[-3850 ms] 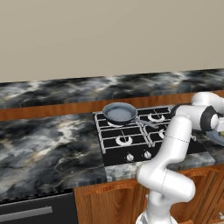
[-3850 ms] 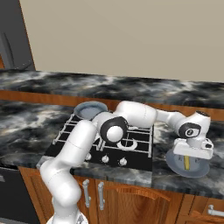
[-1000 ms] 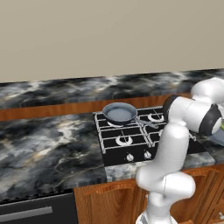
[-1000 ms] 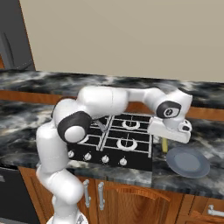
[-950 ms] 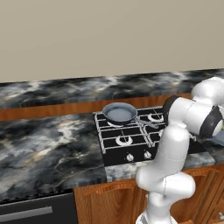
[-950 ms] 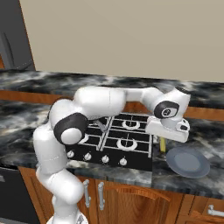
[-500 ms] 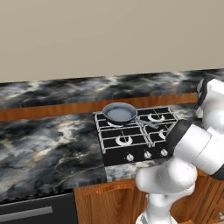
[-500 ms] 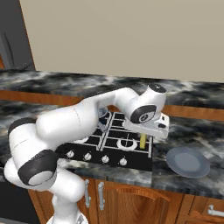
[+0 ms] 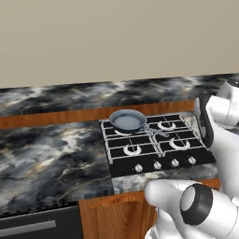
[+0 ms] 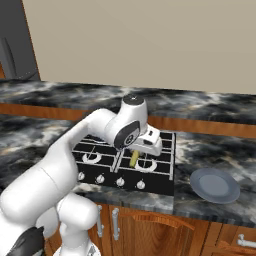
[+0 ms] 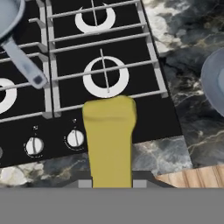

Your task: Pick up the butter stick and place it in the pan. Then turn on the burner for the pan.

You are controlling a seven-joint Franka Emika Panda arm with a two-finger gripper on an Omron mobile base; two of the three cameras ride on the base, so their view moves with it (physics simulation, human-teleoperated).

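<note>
End effector [image 10: 134, 159] clamped on the butter [image 11: 108, 140] (short of the pan [image 9: 127, 121]); a loose grip could drop it on the grates.

Even, diffuse brightness is seen across all three rendered views, with no distinct light source. Shadows are faint; slight shading is noticed under the pan [image 9: 127, 121] at centre frame. No glare or motion blur is observed. Coarse, soft-edged textures are shown in the hand view.

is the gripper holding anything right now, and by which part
Yes: the gripper is shut on the butter stick, gripping its near end, over the cooktop.
</note>
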